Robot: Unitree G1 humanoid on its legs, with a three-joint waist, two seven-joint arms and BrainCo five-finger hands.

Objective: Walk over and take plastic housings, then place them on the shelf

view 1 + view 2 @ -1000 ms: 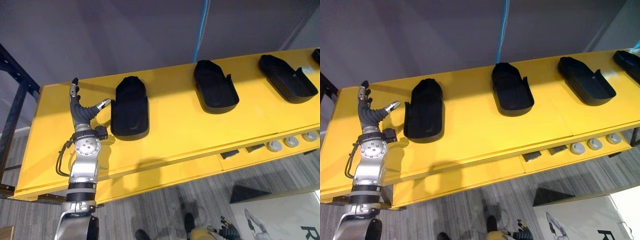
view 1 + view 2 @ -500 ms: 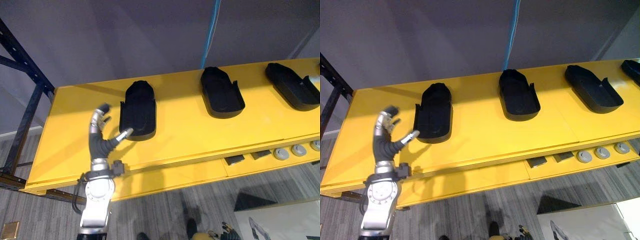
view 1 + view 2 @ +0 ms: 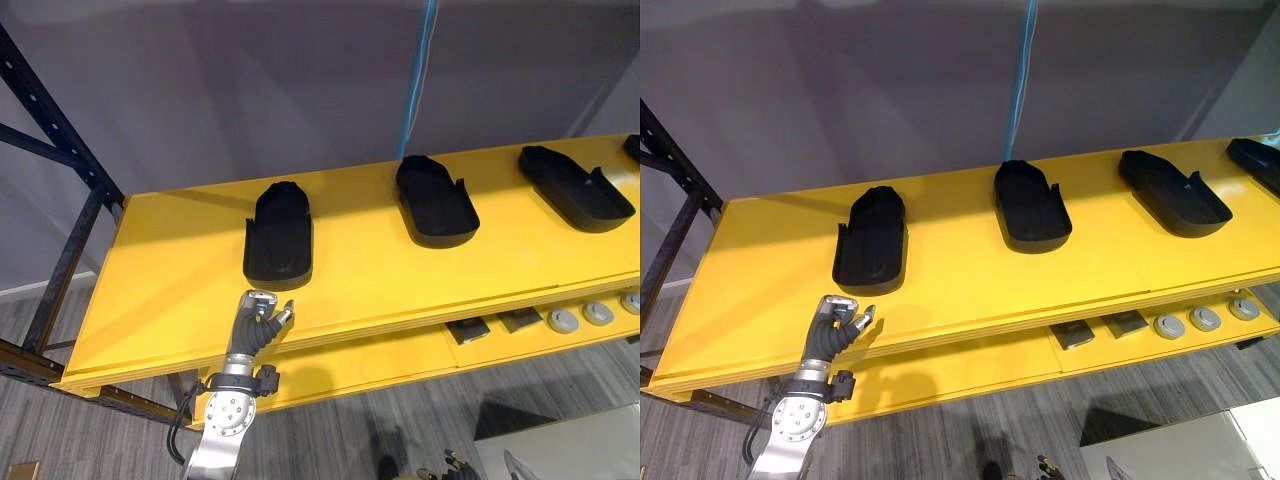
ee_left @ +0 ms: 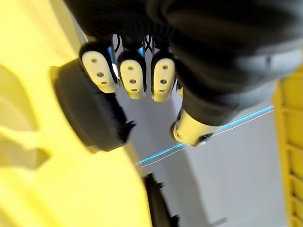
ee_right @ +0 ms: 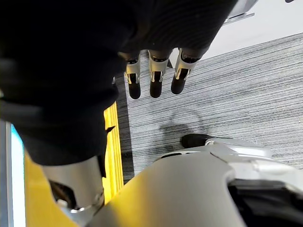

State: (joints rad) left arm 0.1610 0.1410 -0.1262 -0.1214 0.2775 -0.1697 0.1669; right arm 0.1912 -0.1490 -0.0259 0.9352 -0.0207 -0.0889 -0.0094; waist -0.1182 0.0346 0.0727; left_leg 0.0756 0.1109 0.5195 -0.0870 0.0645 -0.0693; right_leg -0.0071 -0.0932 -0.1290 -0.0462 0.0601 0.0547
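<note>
Plenty of grey streaked floor (image 3: 330,430) lies nearest, and the right hand (image 5: 156,78) hangs low over it, fingers straight, slightly apart and empty. A pale box-like shape (image 3: 570,445) is cut off at the corner of the eye views, too little of it showing to tell what it is. Above the floor runs a long yellow shelf (image 3: 180,290) with a lower ledge (image 3: 350,365) under its front edge. The ledge carries some small grey round parts (image 3: 563,320) and dark flat pieces (image 3: 467,330) whose detail cannot be made out. A dark rack frame (image 3: 60,270) stands at the shelf's left end. The left hand (image 3: 255,325) is raised at the shelf's front edge, its fingers (image 4: 132,75) curled in together with the thumb out to one side, and it holds nothing. Just beyond it, across a strip of bare yellow, lies the nearest plastic housing (image 3: 278,240), black and open side up, clear of the fingers. In the left wrist view its rounded end shows blurred past the fingertips. Further right along the shelf lie a second housing (image 3: 435,200) and a third housing (image 3: 575,188), well apart from each other. A fourth housing (image 3: 634,148) is cut off at the edge. Behind it all rises a plain grey wall (image 3: 250,90) with a blue cable (image 3: 420,70) running down it.
</note>
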